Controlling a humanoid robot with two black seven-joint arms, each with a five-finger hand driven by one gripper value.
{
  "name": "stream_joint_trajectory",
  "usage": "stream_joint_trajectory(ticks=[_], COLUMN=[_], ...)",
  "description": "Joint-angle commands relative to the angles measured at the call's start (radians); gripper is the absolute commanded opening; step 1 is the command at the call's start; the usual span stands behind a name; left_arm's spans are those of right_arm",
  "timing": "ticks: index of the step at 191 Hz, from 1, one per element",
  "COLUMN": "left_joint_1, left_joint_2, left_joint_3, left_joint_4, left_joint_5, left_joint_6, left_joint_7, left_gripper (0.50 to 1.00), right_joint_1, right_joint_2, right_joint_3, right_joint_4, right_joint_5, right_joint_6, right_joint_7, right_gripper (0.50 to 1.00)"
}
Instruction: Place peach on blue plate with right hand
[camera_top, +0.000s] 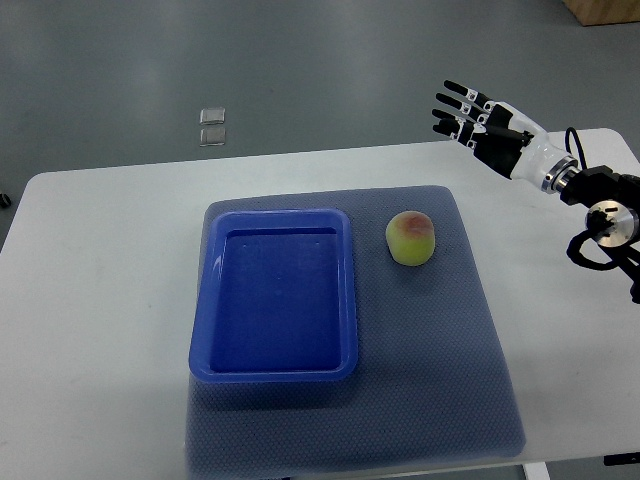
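Observation:
A yellow-green peach (410, 238) with a reddish top rests on the grey mat, just right of the blue plate (274, 353). The plate is a rectangular blue tray with nothing inside it. My right hand (470, 115) hovers over the table's far right edge, up and to the right of the peach and well apart from it. Its fingers are spread and hold nothing. The left arm does not show.
A grey mat (440, 380) covers the middle of the white table (100, 300) under plate and peach. Two small clear squares (212, 126) lie on the floor beyond the far edge. A brown box corner (605, 10) shows at top right.

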Motion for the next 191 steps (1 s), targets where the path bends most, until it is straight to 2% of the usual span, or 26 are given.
stream_joint_trajectory(ticks=[1,43,84,120,132,133,139,164,174,175,191], left_joint_1=[0.0,0.0,0.0,0.0,0.0,0.0,0.0,0.0,0.0,0.0,0.0], left_joint_2=[0.0,0.0,0.0,0.0,0.0,0.0,0.0,0.0,0.0,0.0,0.0], left_joint_3=[0.0,0.0,0.0,0.0,0.0,0.0,0.0,0.0,0.0,0.0,0.0], left_joint_4=[0.0,0.0,0.0,0.0,0.0,0.0,0.0,0.0,0.0,0.0,0.0], left_joint_5=[0.0,0.0,0.0,0.0,0.0,0.0,0.0,0.0,0.0,0.0,0.0], left_joint_6=[0.0,0.0,0.0,0.0,0.0,0.0,0.0,0.0,0.0,0.0,0.0], left_joint_7=[0.0,0.0,0.0,0.0,0.0,0.0,0.0,0.0,0.0,0.0,0.0], left_gripper=[1.0,1.0,1.0,1.0,1.0,1.0,1.0,1.0,1.0,1.0,1.0], right_joint_1=[0.006,0.01,0.035,0.072,0.073,0.084,0.095,0.13,0.13,0.144,0.162], right_joint_2=[-0.003,-0.01,-0.023,-0.063,-0.066,-0.075,-0.081,-0.087,-0.087,-0.086,-0.076], right_joint_3=[-0.007,-0.001,-0.001,-0.006,-0.006,-0.006,-0.006,-0.021,-0.021,-0.03,-0.055], right_joint_4=[0.014,0.039,0.051,0.121,0.125,0.143,0.152,0.163,0.163,0.163,0.163], right_joint_5=[-0.005,-0.24,-0.367,-0.692,-0.712,-0.812,-0.881,-1.122,-1.122,-1.192,-1.261], right_joint_6=[0.015,0.017,0.018,0.018,0.018,0.018,0.02,0.033,0.033,0.033,0.033], right_joint_7=[-0.005,-0.007,-0.005,-0.005,-0.005,-0.004,-0.004,-0.001,-0.001,-0.001,-0.001], right_gripper=[0.926,0.924,0.926,0.924,0.926,0.926,0.926,0.926,0.926,0.926,0.926])
